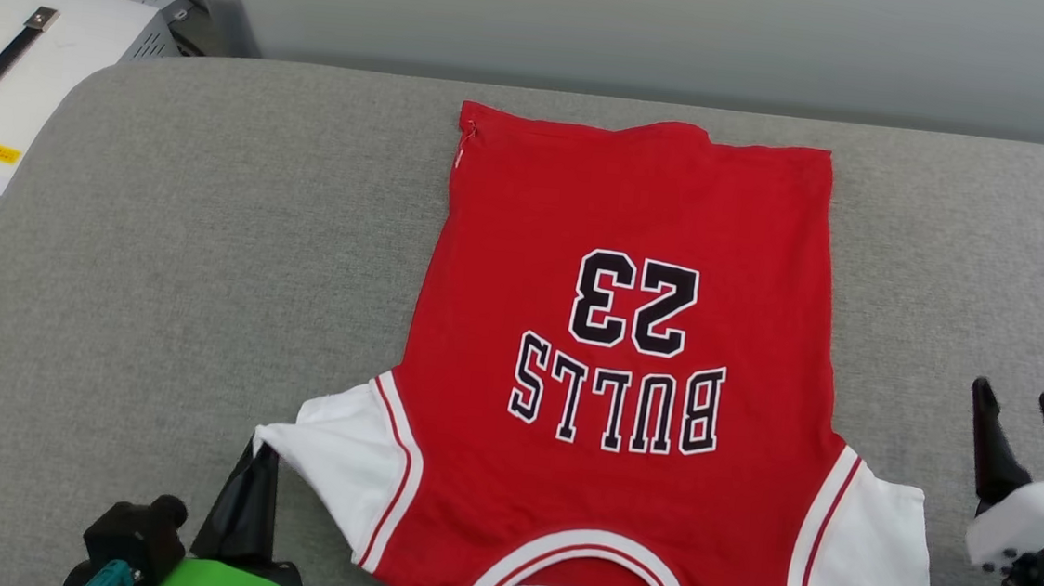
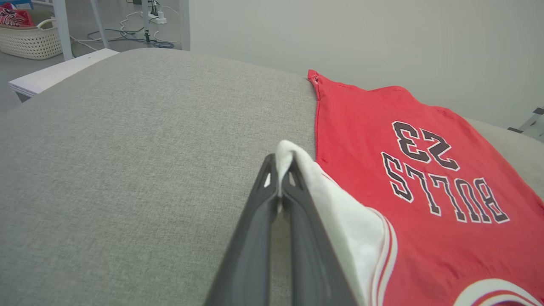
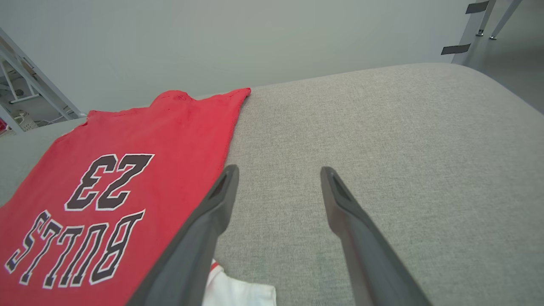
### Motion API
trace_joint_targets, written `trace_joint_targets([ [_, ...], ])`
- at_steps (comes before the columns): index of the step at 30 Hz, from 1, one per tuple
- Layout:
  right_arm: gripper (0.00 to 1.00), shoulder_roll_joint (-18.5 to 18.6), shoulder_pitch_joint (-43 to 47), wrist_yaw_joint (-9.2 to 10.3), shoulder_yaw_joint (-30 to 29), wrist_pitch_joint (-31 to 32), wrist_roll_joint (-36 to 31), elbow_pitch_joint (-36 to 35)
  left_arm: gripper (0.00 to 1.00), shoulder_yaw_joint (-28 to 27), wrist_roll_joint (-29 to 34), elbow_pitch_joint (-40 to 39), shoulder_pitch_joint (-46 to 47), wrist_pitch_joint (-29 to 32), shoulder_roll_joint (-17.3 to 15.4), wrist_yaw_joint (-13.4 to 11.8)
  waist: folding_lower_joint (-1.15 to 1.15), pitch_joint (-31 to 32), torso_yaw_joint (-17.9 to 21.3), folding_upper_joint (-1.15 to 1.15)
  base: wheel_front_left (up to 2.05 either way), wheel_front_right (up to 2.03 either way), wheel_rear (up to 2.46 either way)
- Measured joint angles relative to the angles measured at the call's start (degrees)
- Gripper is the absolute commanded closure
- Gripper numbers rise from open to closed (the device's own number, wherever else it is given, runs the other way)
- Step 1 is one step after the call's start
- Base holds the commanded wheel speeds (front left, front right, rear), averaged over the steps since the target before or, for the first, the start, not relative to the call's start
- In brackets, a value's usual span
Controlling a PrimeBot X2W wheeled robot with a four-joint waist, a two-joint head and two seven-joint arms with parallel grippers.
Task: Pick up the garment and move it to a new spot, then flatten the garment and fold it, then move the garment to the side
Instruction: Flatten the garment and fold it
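Head view: my L pincer [image 1: 259, 463] is pinching white sleeve [image 1: 331, 464] of garment [image 1: 641, 200]; my R pincer [image 1: 1017, 399] is hanging wide open, empty, just right of other sleeve [image 1: 875, 544]; hem pointing away.

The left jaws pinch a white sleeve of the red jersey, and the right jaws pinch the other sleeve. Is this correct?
Not quite. The right jaws stand open over the grey cushion, holding nothing, as the right wrist view shows.

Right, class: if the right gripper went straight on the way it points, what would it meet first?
The right gripper would probably meet bare cushion; the jersey lies beside that line.
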State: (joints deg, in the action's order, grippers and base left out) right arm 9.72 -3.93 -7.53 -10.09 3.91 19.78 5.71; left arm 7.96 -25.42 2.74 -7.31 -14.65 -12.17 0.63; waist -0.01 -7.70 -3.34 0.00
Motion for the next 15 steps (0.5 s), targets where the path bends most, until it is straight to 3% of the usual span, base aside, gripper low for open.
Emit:
trace_joint_targets([
  [7, 0.00, 7.0, -16.5, 0.00, 0.7, 5.5, 1.4, 9.7, 1.00, 2.5, 1.9, 0.4, 6.7, 0.0, 2.5, 2.6, 0.00, -3.8, -3.0, 0.00, 0.00, 0.00, 0.00],
  [15, 0.00, 14.2, -35.9, 0.00, 6.6, 16.9, 3.7, 22.5, 1.00, 4.1, 3.4, 0.2, 12.8, 0.0, 6.3, 5.3, 0.00, -9.8, -7.4, 0.00, 0.00, 0.00, 0.00],
])
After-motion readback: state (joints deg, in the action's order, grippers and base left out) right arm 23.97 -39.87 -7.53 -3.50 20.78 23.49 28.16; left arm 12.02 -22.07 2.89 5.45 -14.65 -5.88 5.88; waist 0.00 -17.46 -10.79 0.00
